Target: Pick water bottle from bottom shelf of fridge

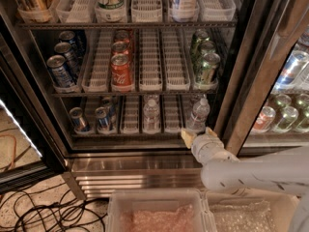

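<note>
Two water bottles stand on the fridge's (145, 163) bottom shelf (125, 132): one in the middle lane (151, 114) and one in the right lane (198, 114), both clear with white caps. My gripper (198, 134) is at the shelf's front edge, just below and in front of the right bottle. Its pale fingertips (186, 136) are spread to either side of the bottle's base, and it holds nothing. The white arm (251, 174) reaches in from the right.
Blue soda cans (91, 120) stand at the shelf's left. The rack above holds blue, red (121, 70) and green cans (206, 66). The dark door frame (251, 95) stands right of the gripper. A clear bin (159, 211) sits below and cables (43, 211) lie on the floor.
</note>
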Robot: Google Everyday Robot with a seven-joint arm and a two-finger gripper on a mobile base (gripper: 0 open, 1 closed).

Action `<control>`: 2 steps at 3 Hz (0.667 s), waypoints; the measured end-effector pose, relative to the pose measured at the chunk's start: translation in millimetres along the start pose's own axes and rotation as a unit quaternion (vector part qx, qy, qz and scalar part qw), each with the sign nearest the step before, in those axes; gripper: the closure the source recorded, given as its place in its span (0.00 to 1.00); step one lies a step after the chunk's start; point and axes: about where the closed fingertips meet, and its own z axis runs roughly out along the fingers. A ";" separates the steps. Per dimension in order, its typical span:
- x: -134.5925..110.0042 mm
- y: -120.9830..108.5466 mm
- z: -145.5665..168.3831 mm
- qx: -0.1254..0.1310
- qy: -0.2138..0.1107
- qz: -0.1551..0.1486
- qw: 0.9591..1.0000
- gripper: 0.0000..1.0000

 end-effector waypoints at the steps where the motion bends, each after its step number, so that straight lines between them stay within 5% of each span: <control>1: -8.0 -0.2 2.3 0.006 -0.014 -0.012 1.000 0.37; 2: -20.8 -4.0 8.5 0.014 -0.030 -0.025 0.999 0.35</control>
